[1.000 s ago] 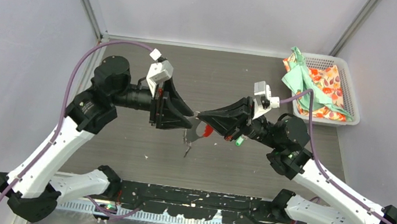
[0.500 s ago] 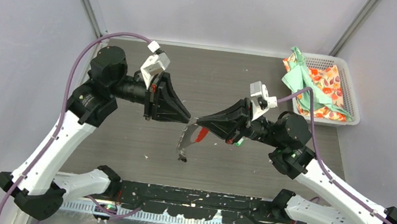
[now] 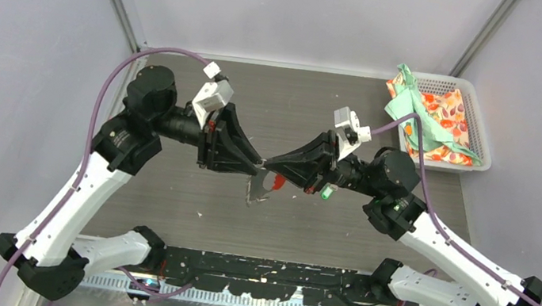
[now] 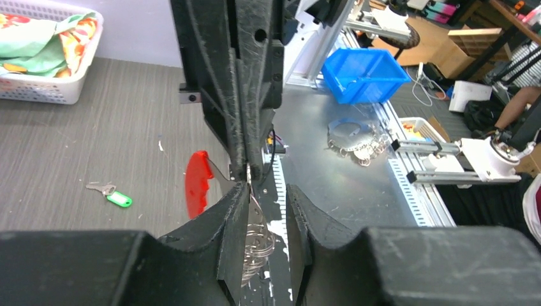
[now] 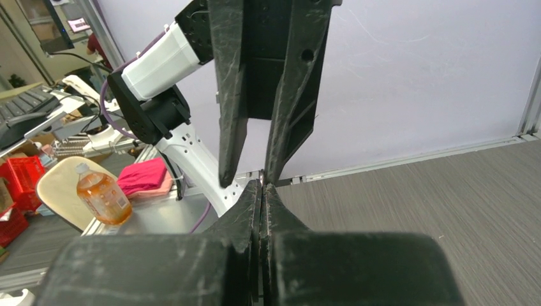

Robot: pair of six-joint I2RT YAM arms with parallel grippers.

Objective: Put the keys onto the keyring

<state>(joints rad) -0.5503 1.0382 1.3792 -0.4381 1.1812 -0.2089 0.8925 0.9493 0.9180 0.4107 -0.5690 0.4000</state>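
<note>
Your right gripper [image 5: 261, 183] is pressed together, pinching the keyring [image 4: 256, 237] by its upper edge in mid-air, centre of the top view. The red tab [image 4: 196, 191] dangles left of centre in the left wrist view. Your left gripper [image 4: 266, 190] is spread partway; the ring coils hang below its fingers, not clamped. The green-tag key [image 4: 115, 195] lies on the table [image 4: 64, 146], lower left of that view, off the ring. Black-tag key: can't tell where.

Risks: the pinch is thin, so a sideways nudge from the left could twist the ring out and drop it. Close the left off-centre and the coils skid free. The tips nearly touch; push in further and they collide.
</note>
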